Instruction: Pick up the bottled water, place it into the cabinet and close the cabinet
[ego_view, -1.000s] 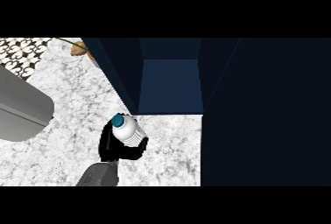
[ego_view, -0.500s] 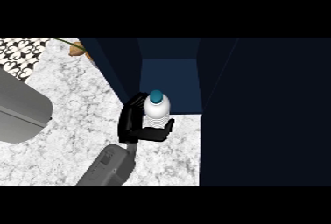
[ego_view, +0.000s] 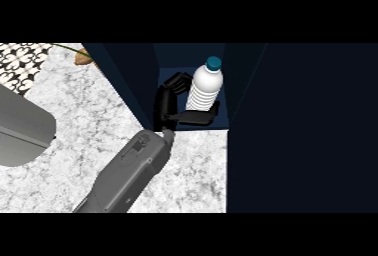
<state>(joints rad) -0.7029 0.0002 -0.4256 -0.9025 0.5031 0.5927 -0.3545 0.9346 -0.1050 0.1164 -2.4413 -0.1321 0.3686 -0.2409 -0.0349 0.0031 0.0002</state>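
I have the left hand (ego_view: 164, 106) curled round the upright bottled water (ego_view: 204, 86), inside the open cabinet (ego_view: 127, 70), near its floor's front edge, past the marble counter (ego_view: 85, 112).

Cabinet (ego_view: 129, 75) walls close beside bottled water (ego_view: 203, 90); counter (ego_view: 88, 115) leftward open.

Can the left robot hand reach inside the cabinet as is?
Probably yes: the left robot hand, curled round the bottled water, sits within the open cabinet mouth, nothing blocking it.
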